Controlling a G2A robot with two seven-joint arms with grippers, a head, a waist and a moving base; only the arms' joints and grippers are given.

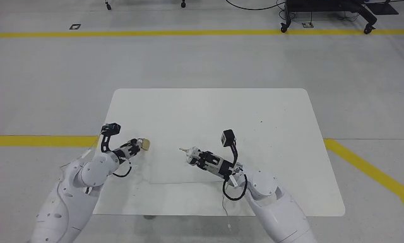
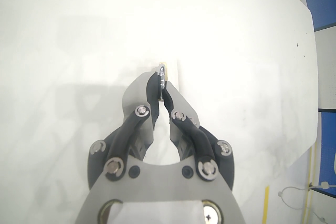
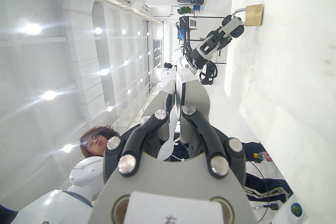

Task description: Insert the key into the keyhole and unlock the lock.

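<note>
1. The table (image 1: 271, 117) is a white slab across the middle of the top view, and both arms work over its lower left part.
2. The left gripper (image 2: 161, 93) sits in the lower left of the top view, just inside the table's left edge. Its fingers are clamped on the padlock's shackle (image 2: 162, 79), so that half of the pick-up is done.
3. The right gripper (image 1: 192, 154) is low and centre in the top view, aimed toward the left one. Its fingers are pressed together on a thin piece that I take to be the key.
4. The padlock (image 3: 254, 15) has a brass body and hangs out past the left fingers toward the right arm, close to the tabletop. The shackle looks seated in the body, so I judge it locked.
5. The key (image 1: 184, 149) pokes out of the right fingers toward the padlock, with a clear stretch of bare table between them (the keyhole itself cannot be made out).
6. Both things are in hand, while lining up, inserting and turning are all left.
</note>
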